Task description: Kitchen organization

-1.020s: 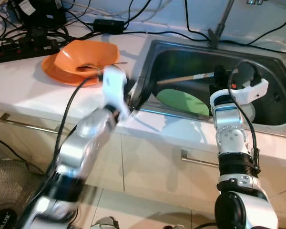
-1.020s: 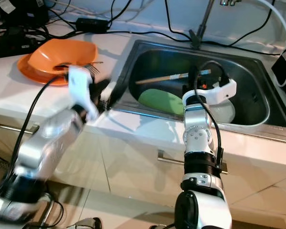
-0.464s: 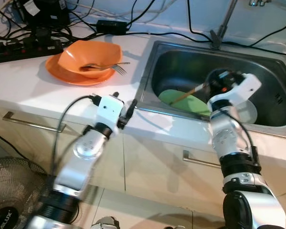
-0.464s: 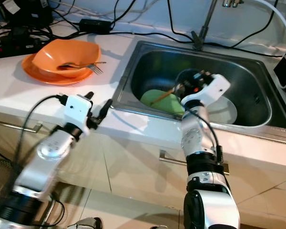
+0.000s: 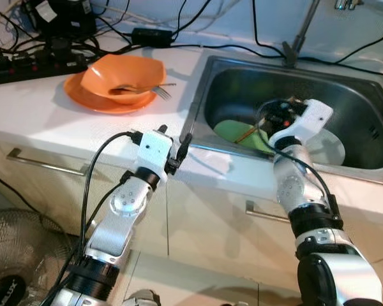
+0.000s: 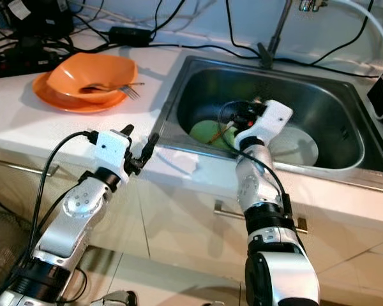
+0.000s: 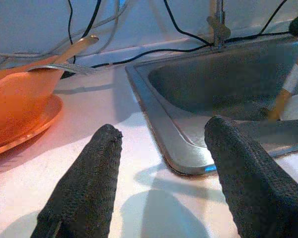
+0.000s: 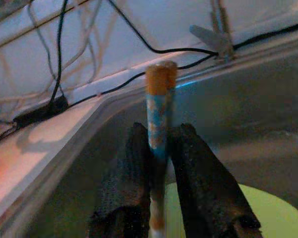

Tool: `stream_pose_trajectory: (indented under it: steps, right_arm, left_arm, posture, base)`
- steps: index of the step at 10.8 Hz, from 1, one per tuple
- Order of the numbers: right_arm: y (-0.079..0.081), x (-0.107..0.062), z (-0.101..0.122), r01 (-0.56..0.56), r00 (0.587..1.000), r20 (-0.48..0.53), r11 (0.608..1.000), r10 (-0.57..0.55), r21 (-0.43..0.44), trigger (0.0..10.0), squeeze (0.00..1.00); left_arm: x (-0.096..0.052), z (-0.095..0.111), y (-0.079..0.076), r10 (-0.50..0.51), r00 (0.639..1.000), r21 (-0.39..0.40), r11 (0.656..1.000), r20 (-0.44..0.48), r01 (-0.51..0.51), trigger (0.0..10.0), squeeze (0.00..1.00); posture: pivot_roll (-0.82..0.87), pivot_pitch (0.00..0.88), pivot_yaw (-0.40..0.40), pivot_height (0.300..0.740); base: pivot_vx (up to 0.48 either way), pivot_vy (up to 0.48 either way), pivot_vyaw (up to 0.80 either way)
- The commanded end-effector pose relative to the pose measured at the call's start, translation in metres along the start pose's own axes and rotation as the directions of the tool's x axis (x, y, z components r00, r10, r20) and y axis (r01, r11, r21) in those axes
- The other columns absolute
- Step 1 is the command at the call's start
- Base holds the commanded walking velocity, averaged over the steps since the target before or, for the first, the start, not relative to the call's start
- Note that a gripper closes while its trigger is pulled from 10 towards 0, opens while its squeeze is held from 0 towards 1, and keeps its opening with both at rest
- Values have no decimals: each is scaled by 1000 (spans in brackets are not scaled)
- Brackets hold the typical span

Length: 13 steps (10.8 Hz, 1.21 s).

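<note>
White counter and steel sink (image 5: 370,137) fill the scene. Inside the sink, the right gripper (image 8: 159,148) pinches a wooden stick (image 8: 159,124) over a green plate (image 5: 233,131); if the thin stick twists between the pads, it could slip back down. The left gripper (image 7: 164,173) hovers wide open over the counter's near edge, right of the orange bowl (image 5: 121,76). "LUX" is readable on the fan's hub.

How the four cameras look

Both head eyes look steeply down at the counter (image 5: 45,121) and sink (image 5: 364,159), sharing nearly everything. The left wrist view skims low across the counter toward the sink. The right wrist view, dim, seems inside the basin, facing its back wall
</note>
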State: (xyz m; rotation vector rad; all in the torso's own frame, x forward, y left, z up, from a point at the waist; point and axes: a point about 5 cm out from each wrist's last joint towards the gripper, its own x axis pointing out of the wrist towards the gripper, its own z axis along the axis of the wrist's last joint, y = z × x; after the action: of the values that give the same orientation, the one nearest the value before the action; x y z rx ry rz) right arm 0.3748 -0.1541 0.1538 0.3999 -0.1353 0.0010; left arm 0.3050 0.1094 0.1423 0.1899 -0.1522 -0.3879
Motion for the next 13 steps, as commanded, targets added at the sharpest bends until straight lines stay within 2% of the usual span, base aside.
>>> stream_pose_trajectory:
  steps: [1,4,5,6,7,9,10,11,12,13]
  right_arm:
    - [2,-1,-3,-15,1000,1,1000,15,-28,10000,1000]
    - [5,0,-3,-24,1000,2,999,24,-43,10000,1000]
    - [6,0,-4,-29,1000,4,998,29,-63,10000,271]
    - [8,0,-4,-28,1000,5,997,28,-65,10000,0]
    - [10,0,-3,-31,999,13,998,32,-60,10000,0]
    - [17,1,3,-48,998,47,998,49,-35,10000,0]
    - [22,0,2,-53,997,52,999,53,-15,10000,0]
    - [24,-1,0,-54,997,48,999,54,3,10000,0]
    - [28,-3,-4,-65,997,40,998,64,23,10000,0]
    - [29,-3,-5,-65,997,37,997,64,37,10000,0]
  left_arm:
    - [1,-1,0,-9,1000,9,1000,0,9,10000,0]
    - [3,1,-1,-13,1000,13,1000,12,13,10000,0]
    - [4,2,0,-6,1000,23,1000,12,6,10000,0]
    - [7,5,1,-2,1000,37,999,23,1,10000,0]
    - [9,8,3,6,999,45,999,38,-8,10000,0]
    - [19,25,11,50,994,120,991,97,-62,10000,0]
    - [28,32,18,62,993,262,961,101,-86,10000,0]
    - [33,33,21,44,995,391,918,85,-74,10000,0]
    - [39,27,32,45,999,625,780,2,-37,10000,0]
    - [42,21,39,46,998,715,699,-50,4,10000,0]
  posture:
    - [106,24,-33,740]
    - [109,39,-40,740]
    - [109,46,-43,740]
    - [109,51,-44,740]
    - [107,54,-45,740]
    - [101,56,-47,740]
    - [101,56,-49,740]
    - [103,56,-50,740]
    - [102,59,-49,740]
    - [102,59,-49,740]
  base:
    - [0,0,0]
    - [0,0,0]
    - [0,0,0]
    - [0,0,0]
    - [0,0,0]
    - [0,0,0]
    - [0,0,0]
    - [0,0,0]
    - [0,0,0]
    - [0,0,0]
